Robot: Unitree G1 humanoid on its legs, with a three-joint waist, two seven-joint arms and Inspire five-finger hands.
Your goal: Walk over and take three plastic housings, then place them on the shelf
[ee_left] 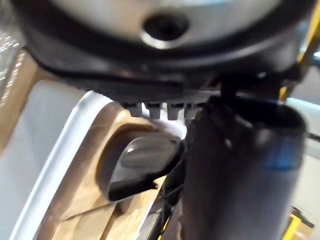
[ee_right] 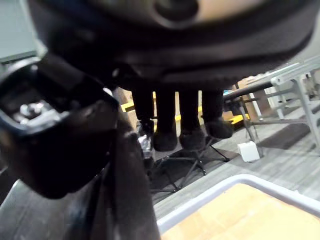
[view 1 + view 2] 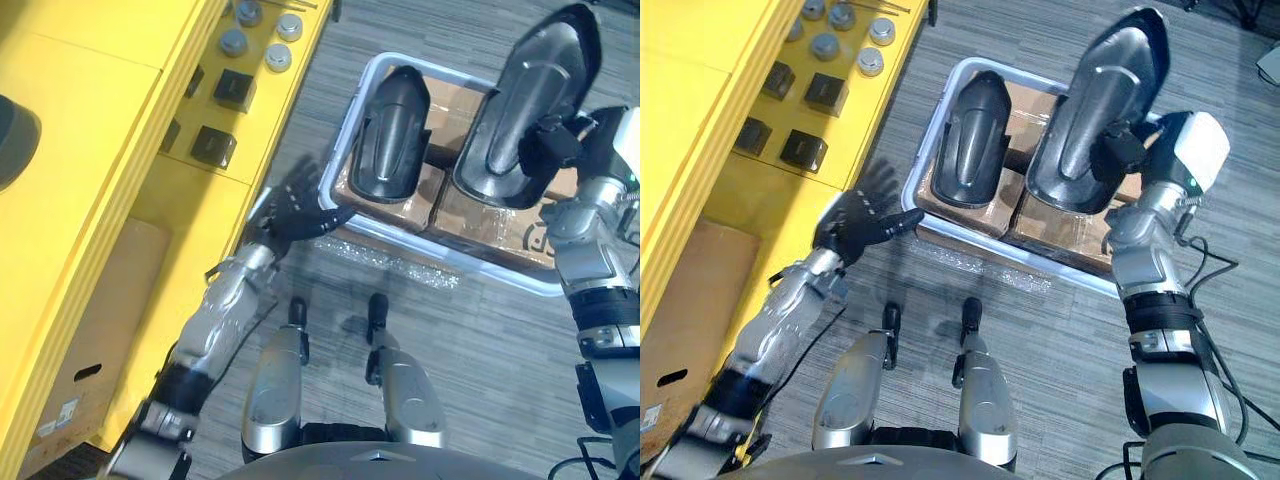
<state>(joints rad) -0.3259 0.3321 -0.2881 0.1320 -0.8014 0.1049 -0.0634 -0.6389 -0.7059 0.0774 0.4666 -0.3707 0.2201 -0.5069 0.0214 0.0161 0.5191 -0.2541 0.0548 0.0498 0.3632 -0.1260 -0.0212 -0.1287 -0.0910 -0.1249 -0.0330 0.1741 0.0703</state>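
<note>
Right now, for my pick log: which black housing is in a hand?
The housing on the robot's right, gripped by the right hand; the other housing lies loose in the bin.

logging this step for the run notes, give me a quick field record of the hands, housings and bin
right hand: shut on raised housing, held above the bin
left hand: open, fingers spread, by the bin's near corner, holding nothing
second housing: lying on cardboard boxes in the bin
shelf: yellow, on the robot's left, black blocks on it
</note>
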